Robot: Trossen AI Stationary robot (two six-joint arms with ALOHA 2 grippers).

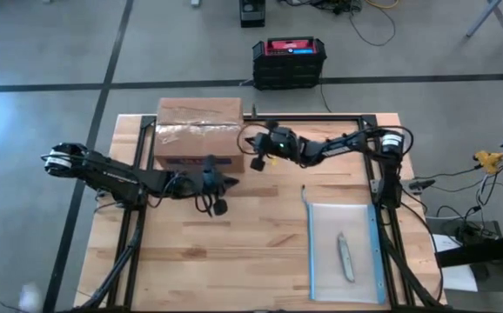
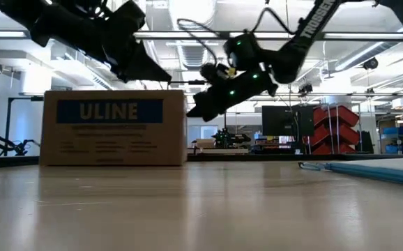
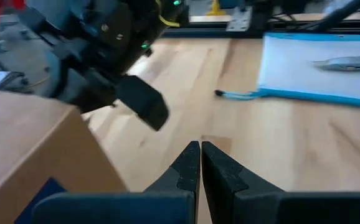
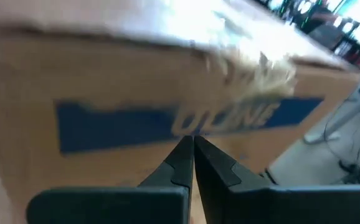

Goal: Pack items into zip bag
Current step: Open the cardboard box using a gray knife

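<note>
The zip bag [image 1: 345, 254] lies flat on the table's right near part, its blue strip along one long side; it also shows in the left wrist view [image 3: 304, 71] and the low view [image 2: 379, 171]. One pale grey long item [image 1: 345, 257] lies on or in it; which, I cannot tell. No other items show. My left gripper [image 1: 219, 193] [image 3: 200, 148] is shut and hangs above the table just near of the cardboard box. My right gripper [image 1: 256, 156] [image 4: 192, 142] is shut, in the air beside the box's right end, pointing at it.
The brown ULINE cardboard box [image 1: 197, 130] [image 2: 114, 125] stands at the table's far left, close to both grippers. Bare wood [image 1: 251, 252] lies between the box and the bag. Dark frame rails run along the table's left, right and far edges.
</note>
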